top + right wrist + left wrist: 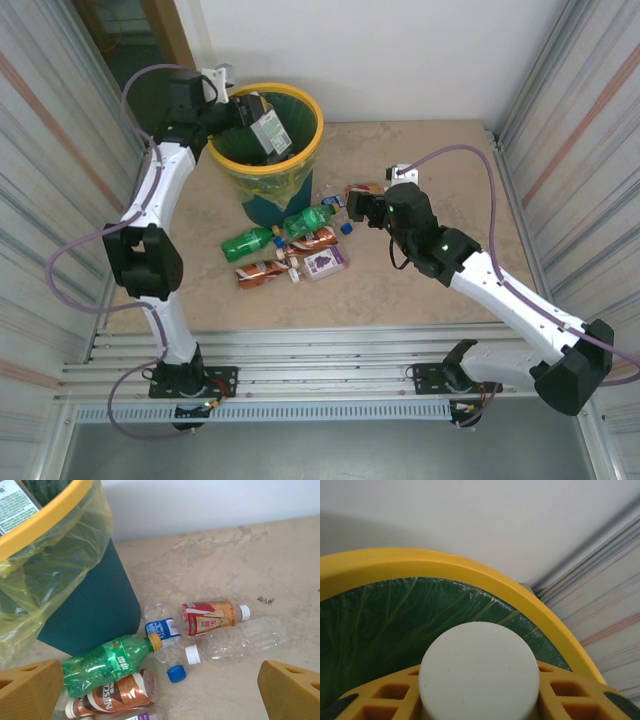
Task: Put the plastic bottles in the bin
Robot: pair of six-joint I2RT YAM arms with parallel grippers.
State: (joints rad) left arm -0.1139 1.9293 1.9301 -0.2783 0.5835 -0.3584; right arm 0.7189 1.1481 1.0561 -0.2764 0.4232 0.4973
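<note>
Overhead, our left gripper [243, 113] clenched on a white-capped bottle [268, 130] over the yellow-rimmed bin [317, 135], our right gripper [354, 207] spread above loose bottles [300, 222].

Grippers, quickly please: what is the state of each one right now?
Left gripper: closed on a white-capped plastic bottle, above the bin.
Right gripper: open, holding nothing.

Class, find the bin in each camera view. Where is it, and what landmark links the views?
Top external: the bin upper left of centre.
Left wrist: its yellow rim arcs across the middle.
Right wrist: the bin fills the upper left, bottles at its foot.
Shared landmark: the white wall behind it.
</note>
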